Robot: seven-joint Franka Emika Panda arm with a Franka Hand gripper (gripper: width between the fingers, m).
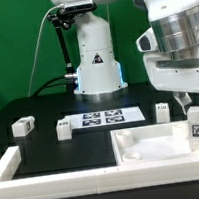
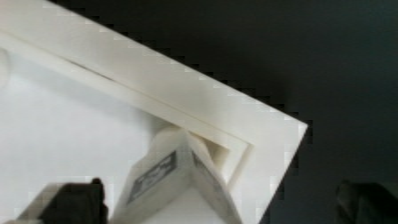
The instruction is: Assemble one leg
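Note:
A leg (image 1: pixel 198 126), a small white block with a black-and-white tag, stands upright at the corner of the large white panel (image 1: pixel 144 147) on the exterior view's right. In the wrist view this leg (image 2: pixel 178 178) sits by the panel's corner socket (image 2: pixel 228 150). My gripper (image 2: pixel 217 205) is open. Its dark fingertips (image 2: pixel 71 202) stand wide on either side of the leg, with a gap on both sides. In the exterior view the gripper (image 1: pixel 192 104) hangs just above the leg.
Three more legs lie on the black table: one (image 1: pixel 23 125) at the left, one (image 1: pixel 64 129) beside the marker board (image 1: pixel 103 117), and one (image 1: pixel 162 111) behind the panel. A white rail (image 1: pixel 10 164) runs along the front left. The robot base (image 1: pixel 95 63) stands at the back.

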